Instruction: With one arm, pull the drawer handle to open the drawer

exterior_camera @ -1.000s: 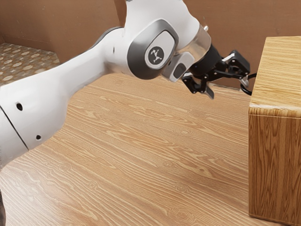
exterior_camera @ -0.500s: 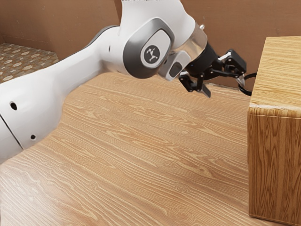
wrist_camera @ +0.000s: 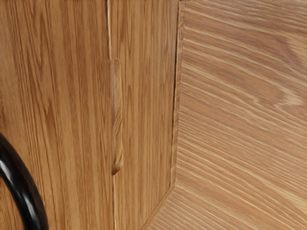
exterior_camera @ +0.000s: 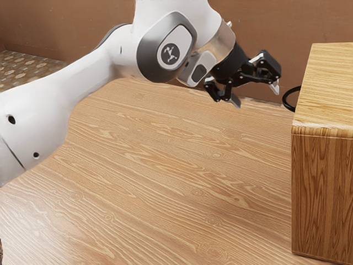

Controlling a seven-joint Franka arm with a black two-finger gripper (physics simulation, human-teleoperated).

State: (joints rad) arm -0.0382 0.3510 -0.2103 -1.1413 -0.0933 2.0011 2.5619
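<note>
A wooden drawer cabinet (exterior_camera: 324, 143) stands at the exterior view's right. Its black loop handle (exterior_camera: 287, 100) sticks out from the face turned toward the arm. My gripper (exterior_camera: 255, 92) hangs open above the table, a short way to the left of the handle and clear of it, with nothing between its fingers. In the wrist view the cabinet's wooden front (wrist_camera: 62, 96) is close ahead, with a curved piece of the black handle (wrist_camera: 19, 191) at its edge and a narrow wooden ridge (wrist_camera: 116, 120) running along the front. I cannot tell whether the drawer is pulled out.
The wood-grain tabletop (exterior_camera: 165, 165) spreads wide to the left of and in front of the cabinet. A brown wall (exterior_camera: 276, 27) runs behind. My white arm (exterior_camera: 83, 94) crosses from the exterior view's left.
My gripper has drawn back from the handle, moving left and slightly up. The handle now stands free of the fingers. The cabinet looks unchanged.
</note>
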